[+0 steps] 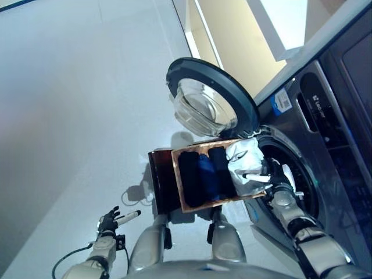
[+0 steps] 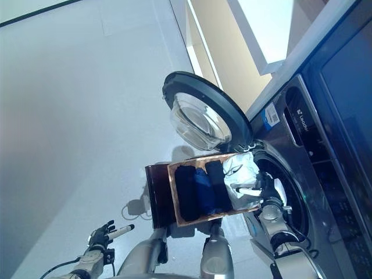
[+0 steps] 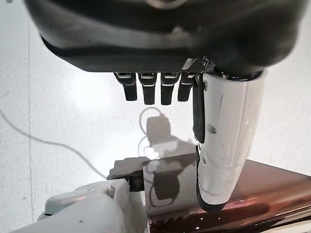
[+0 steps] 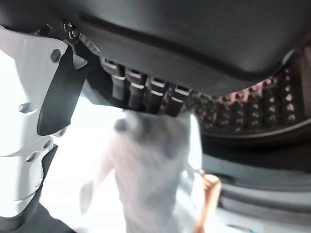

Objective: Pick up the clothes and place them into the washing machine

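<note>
A wooden box [image 1: 203,146] on a dark stand holds rolled clothes: a black one [image 1: 190,177], a blue one [image 1: 208,174], another black one [image 1: 222,167] and a white garment [image 1: 241,160] at the end nearest the washer. My right hand [image 1: 278,179] is at that end, by the drum mouth [image 1: 305,183], fingers open at the white garment [image 4: 150,160], which hangs past them in front of the drum wall [image 4: 243,111]. My left hand [image 1: 108,222] hangs low at the left over the floor, fingers relaxed and empty, its thumb [image 3: 228,131] straight.
The dark grey washing machine [image 1: 325,110] fills the right side. Its round glass door [image 1: 209,99] stands swung open behind the box. The box's dark brown stand [image 1: 161,186] is just in front of me. Pale floor [image 1: 75,104] stretches to the left.
</note>
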`<state>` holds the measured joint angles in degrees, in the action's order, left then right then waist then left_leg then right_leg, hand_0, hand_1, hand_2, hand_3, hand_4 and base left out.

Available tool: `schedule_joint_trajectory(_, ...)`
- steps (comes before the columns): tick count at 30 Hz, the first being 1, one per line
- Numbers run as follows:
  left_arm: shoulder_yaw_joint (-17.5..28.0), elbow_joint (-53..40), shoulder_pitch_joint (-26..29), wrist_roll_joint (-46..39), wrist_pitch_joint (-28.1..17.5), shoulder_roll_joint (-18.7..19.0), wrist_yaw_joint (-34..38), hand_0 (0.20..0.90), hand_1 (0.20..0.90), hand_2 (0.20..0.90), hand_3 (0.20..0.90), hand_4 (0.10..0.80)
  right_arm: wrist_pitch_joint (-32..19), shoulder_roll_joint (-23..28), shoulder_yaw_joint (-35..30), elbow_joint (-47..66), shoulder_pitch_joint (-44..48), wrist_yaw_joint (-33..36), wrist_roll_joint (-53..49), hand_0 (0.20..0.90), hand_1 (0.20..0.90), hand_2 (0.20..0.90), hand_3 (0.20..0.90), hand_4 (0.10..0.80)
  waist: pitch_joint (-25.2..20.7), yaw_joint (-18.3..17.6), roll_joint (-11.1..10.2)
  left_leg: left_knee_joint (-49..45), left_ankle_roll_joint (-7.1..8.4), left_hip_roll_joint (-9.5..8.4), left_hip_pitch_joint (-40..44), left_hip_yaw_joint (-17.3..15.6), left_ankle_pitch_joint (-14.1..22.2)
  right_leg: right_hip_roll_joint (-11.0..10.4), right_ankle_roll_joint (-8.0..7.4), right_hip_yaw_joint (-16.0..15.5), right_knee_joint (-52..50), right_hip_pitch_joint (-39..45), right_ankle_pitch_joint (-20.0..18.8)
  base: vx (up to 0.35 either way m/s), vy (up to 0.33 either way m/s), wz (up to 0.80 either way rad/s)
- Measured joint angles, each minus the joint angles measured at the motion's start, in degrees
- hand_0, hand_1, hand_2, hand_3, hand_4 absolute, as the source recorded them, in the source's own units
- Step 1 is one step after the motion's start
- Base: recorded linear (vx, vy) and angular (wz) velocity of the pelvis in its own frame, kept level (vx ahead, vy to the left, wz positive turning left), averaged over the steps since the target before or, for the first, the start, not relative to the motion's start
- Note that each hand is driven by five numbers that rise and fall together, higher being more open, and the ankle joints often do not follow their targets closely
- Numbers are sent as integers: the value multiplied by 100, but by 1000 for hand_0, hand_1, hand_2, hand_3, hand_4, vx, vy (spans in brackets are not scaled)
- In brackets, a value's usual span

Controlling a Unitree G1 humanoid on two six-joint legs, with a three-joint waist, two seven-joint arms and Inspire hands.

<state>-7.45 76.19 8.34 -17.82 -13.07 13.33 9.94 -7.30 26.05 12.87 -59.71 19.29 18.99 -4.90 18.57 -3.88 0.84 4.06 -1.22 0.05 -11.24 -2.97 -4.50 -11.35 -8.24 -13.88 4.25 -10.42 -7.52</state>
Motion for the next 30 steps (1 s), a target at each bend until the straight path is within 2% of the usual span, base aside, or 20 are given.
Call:
schedule_joint_trajectory(4, 14, -43, 97, 1, 4, 3, 0, 900, 900, 900, 900, 800, 100, 5, -5, 707, -157, 16, 337, 900, 900, 900, 900, 800, 80, -11, -137, -5, -1, -1, 13, -24, -1, -2, -2, 37, -14, -8, -5, -37, 24, -3)
schedule_joint_trajectory(10, 18, -157, 129, 7, 2, 19, 4, 900, 900, 900, 900, 800, 131, 4, 0, 701, -130, 138, 765, 900, 900, 900, 900, 800, 112, 9, -193, -6, -1, -10, 8, -32, 0, -13, -4, 45, -21, -18, -4, -49, 19, -1)
schedule_joint_trajectory(12, 15, -153, 143, 11, 3, 47, 6, 900, 900, 900, 900, 800, 137, -10, 35, 373, -3, 221, 878, 900, 900, 900, 900, 800, 117, 17, -185, -11, -1, -16, -23, -36, 0, -20, -5, 57, -22, -54, -3, -47, 15, -3)
schedule_joint_trajectory(16, 6, -149, 195, 9, 0, 131, 28, 900, 900, 900, 900, 800, 241, -4, 80, -368, 320, 275, 906, 900, 900, 900, 900, 800, 167, 43, -123, -64, -1, -27, -201, -45, 0, -42, -7, 79, -96, -235, -2, -50, 15, 0)
schedule_joint_trajectory(19, -11, -157, 249, 7, -20, 119, 28, 900, 900, 900, 900, 800, 336, 13, 123, -1078, 624, 265, 902, 900, 900, 900, 900, 800, 252, 86, 0, -171, -1, -77, -353, -37, -1, -98, -16, 64, -111, -332, -8, -31, 6, 6)
schedule_joint_trajectory(24, -21, -144, 256, -12, -47, 117, 29, 900, 900, 900, 900, 800, 354, 72, 108, -1180, 741, 240, 765, 900, 900, 900, 900, 800, 394, 165, 192, -190, -3, -116, -459, -37, -2, -140, -36, 59, -132, -428, -23, -12, 9, 1)
schedule_joint_trajectory(26, -19, -150, 250, -84, -114, 118, 26, 900, 900, 900, 900, 800, 199, 82, 39, -961, 736, 156, 188, 900, 900, 900, 900, 800, 405, 166, 215, -199, -3, -115, -560, -40, -2, -145, -34, 80, -202, -566, -18, 0, 0, 0)
schedule_joint_trajectory(30, -60, -152, 264, -128, -124, 112, -2, 900, 900, 900, 900, 800, 92, 170, 61, -982, 828, 94, 92, 900, 900, 900, 900, 800, 408, 179, 222, -223, -34, -136, -750, -50, -25, -179, -40, 110, -316, -817, -6, 0, 0, 0)
